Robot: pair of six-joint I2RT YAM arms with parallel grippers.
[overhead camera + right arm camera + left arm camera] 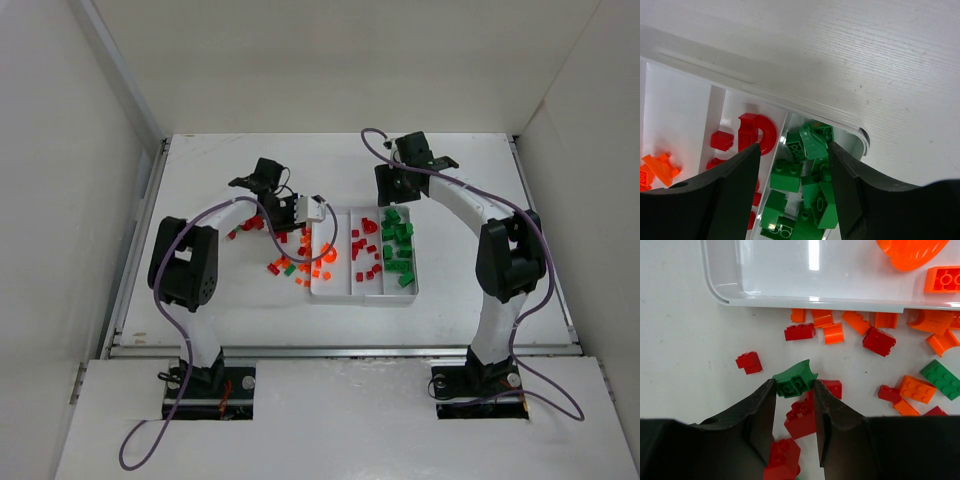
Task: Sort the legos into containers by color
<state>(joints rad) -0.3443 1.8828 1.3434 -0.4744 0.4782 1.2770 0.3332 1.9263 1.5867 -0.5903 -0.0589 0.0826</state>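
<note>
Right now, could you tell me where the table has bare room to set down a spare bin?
Bare table lies right of the tray, and along the near strip before the arm bases. Left of the tray it is crowded: loose legos and the left gripper, shut on a green brick. The right gripper hangs open over the tray's far right corner.

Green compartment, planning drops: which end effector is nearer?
Right. The right end effector hangs over the far end of the green compartment; the left end effector, off the tray, grips a green brick.

Bright even light, sharp, tray (810, 302) glare
</note>
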